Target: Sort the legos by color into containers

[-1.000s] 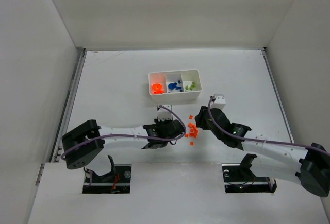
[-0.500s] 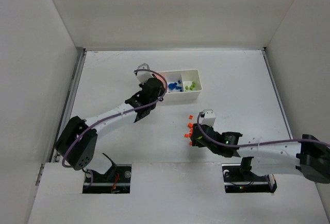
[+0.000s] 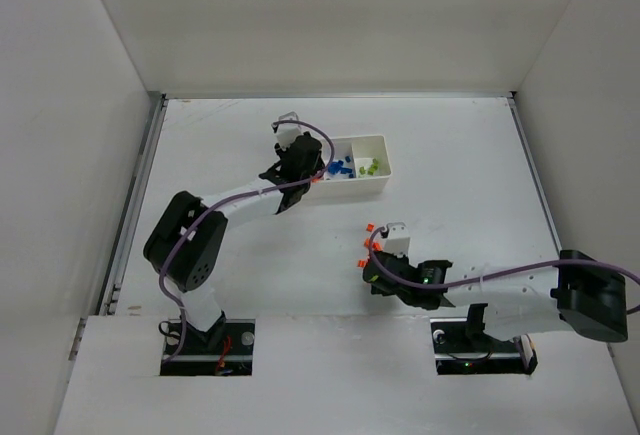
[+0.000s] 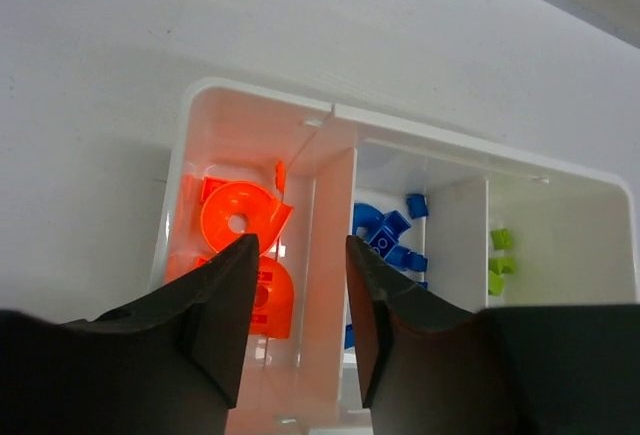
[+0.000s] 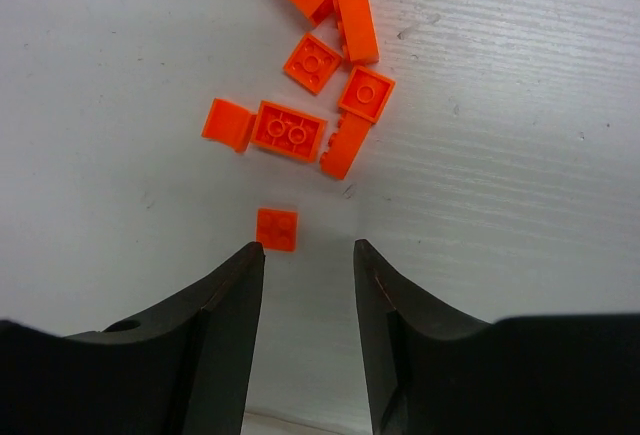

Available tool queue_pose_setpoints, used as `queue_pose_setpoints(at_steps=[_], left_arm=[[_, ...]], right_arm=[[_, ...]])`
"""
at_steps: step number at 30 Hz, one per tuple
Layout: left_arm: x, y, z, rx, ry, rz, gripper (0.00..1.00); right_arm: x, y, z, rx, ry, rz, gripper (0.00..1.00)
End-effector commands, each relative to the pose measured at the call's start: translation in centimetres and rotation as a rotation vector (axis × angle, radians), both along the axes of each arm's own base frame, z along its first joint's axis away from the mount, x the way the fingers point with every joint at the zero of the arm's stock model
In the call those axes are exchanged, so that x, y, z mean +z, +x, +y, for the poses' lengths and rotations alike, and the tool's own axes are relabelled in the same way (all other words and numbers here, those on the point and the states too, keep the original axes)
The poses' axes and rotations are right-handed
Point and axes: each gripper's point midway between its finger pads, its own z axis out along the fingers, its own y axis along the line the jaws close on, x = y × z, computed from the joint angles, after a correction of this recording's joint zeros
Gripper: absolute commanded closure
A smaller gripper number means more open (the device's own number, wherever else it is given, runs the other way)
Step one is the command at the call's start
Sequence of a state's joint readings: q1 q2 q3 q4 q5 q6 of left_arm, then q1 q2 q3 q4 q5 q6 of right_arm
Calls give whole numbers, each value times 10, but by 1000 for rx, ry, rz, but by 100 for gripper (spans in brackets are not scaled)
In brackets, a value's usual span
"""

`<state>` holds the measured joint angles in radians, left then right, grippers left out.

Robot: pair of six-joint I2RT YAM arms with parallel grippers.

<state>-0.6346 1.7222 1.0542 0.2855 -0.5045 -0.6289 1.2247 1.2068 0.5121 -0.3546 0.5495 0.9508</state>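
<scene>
left jaws: parted, empty, over the white tray [image 4: 420, 140], above the divider [image 4: 330, 215] between its left and middle compartments.
right jaws: parted, empty, low over the desk [image 5: 500, 155]; one orange brick [image 5: 276, 228] just ahead at 11 o'clock.
loose legos: orange cluster [image 5: 290, 131] at 12 o'clock beyond that brick.
tray contents: orange pieces [image 4: 240, 220] left, blue bricks [image 4: 385, 240] middle, yellow-green bricks [image 4: 500, 255] right.
tray position: roughly 12 o'clock from the cluster, top view.
</scene>
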Motion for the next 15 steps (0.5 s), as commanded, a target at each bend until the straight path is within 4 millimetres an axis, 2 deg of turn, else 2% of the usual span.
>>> queue_pose_setpoints(at_steps=[1,4,8,15], left_arm=[[45,9,-3,0,-31,-104,61],[59,-3,-5,-18,-53,-134,59],[71,-28,-6,-58,-69,-164,59],[68,-63,2,-89,-90,-170,59]], right_arm=[[12,7,18,-12,49,-28,53],[12,8,22,-13,61,-34,54],[10,9,28,4,62,-36,57],[7,10,36,11,43,-28,57]])
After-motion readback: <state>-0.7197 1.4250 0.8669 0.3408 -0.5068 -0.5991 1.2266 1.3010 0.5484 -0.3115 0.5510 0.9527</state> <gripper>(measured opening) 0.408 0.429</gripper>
